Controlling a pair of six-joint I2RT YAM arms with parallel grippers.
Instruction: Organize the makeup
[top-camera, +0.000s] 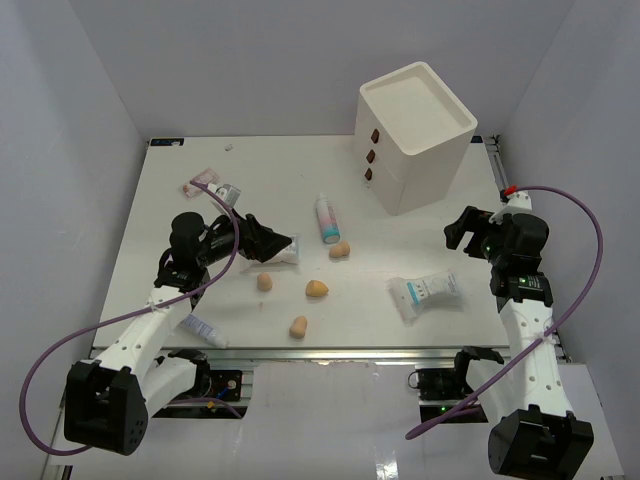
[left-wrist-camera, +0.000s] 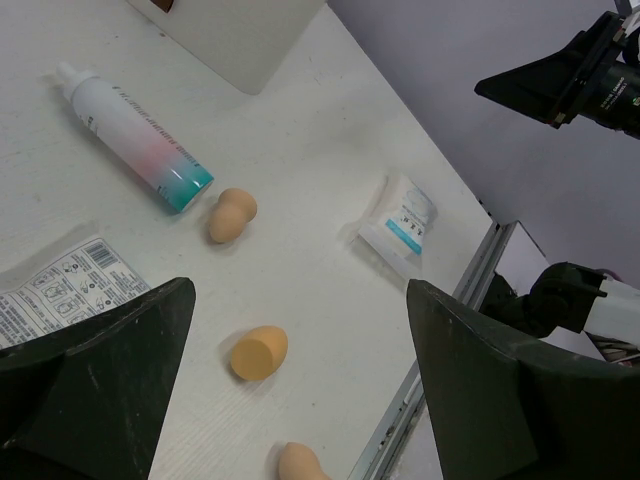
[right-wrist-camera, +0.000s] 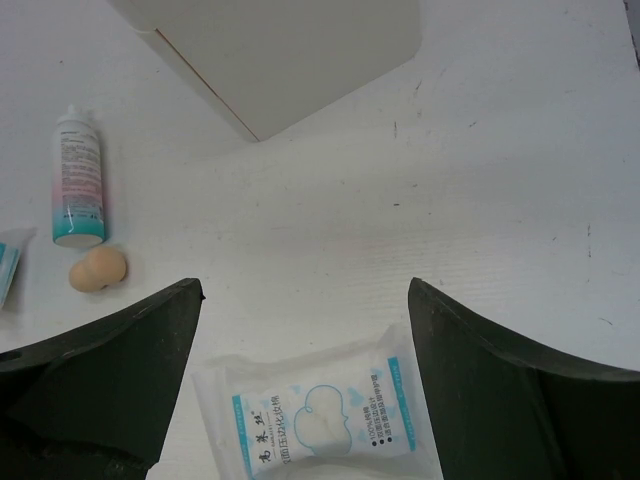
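Four tan sponges lie mid-table (top-camera: 340, 249) (top-camera: 265, 282) (top-camera: 317, 289) (top-camera: 298, 326). The white bottle with teal base (top-camera: 327, 217) lies beyond them. One white packet with teal print (top-camera: 425, 292) lies at the right, below my right gripper (top-camera: 458, 232), which is open, empty and above the table. A second packet (top-camera: 284, 256) lies under my left gripper (top-camera: 272, 238), also open and empty. Pinkish sachets (top-camera: 208, 183) lie at the far left, a small tube (top-camera: 205, 330) at the near left edge. The left wrist view shows the bottle (left-wrist-camera: 135, 135), sponges (left-wrist-camera: 232, 214) (left-wrist-camera: 259, 352) and packet (left-wrist-camera: 400, 222). The right wrist view shows the packet (right-wrist-camera: 320, 415) between open jaws.
The big white three-drawer box (top-camera: 415, 135) with brown knobs stands at the back right; its base shows in the right wrist view (right-wrist-camera: 270, 50). The table's near edge (top-camera: 330, 350) has a metal rail. White walls close in the table on three sides.
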